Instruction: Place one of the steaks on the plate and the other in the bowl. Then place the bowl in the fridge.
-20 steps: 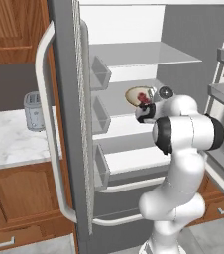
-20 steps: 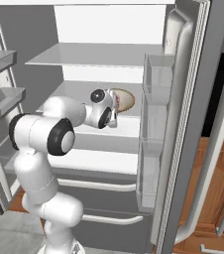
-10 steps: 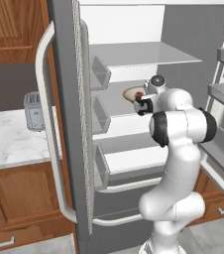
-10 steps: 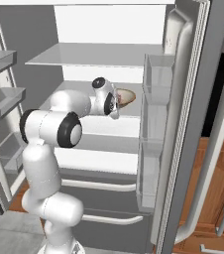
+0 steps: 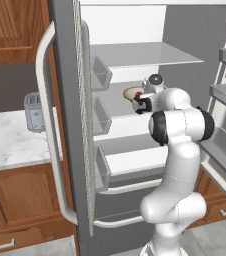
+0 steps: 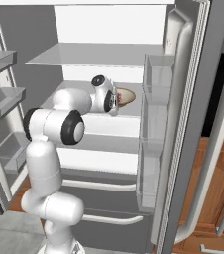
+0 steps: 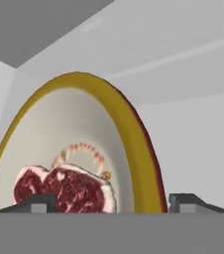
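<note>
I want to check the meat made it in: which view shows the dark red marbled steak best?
The hand view: the dark red marbled steak lies close up inside the tan-rimmed cream bowl. Both base views show the bowl only from afar, beside the wrist, on a fridge shelf.

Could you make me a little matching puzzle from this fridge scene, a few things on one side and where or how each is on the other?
Things:
1. bowl
2. steak
3. gripper
4. toaster

Descriptions:
A. lying inside the bowl
B. on the marble counter left of the fridge
C. on a middle fridge shelf
D. fingers spread apart at the bowl's rim

Pairs: 1-C, 2-A, 3-D, 4-B
</note>
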